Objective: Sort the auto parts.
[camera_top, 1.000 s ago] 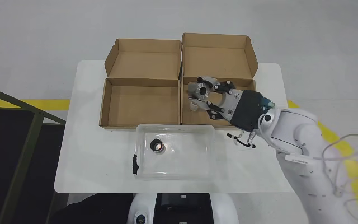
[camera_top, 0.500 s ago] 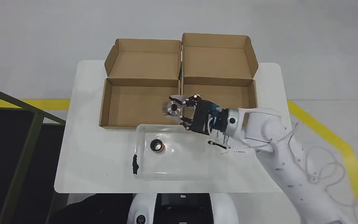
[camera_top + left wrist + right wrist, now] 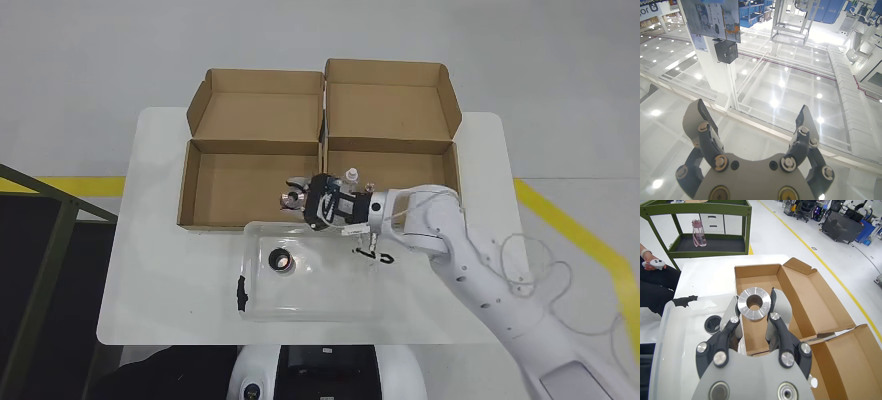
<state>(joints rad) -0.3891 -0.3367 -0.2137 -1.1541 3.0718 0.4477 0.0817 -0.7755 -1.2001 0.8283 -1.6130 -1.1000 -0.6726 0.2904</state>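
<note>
Right tool [image 3: 754,308] clamped on metal ring [image 3: 754,303], bore facing the wrist camera. Ring held above near edge of left box [image 3: 245,190], just beside far rim of clear bin [image 3: 330,295]. Dark-rimmed round part [image 3: 283,262] lies in bin. Left tool [image 3: 752,108] spread wide, pointed at ceiling. Box and bin sit on white desk [image 3: 150,270].

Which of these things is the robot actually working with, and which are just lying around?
In the job: ring held by the right gripper, left box, right box, bin, part in it.
Lying about: bottle, cart.
</note>
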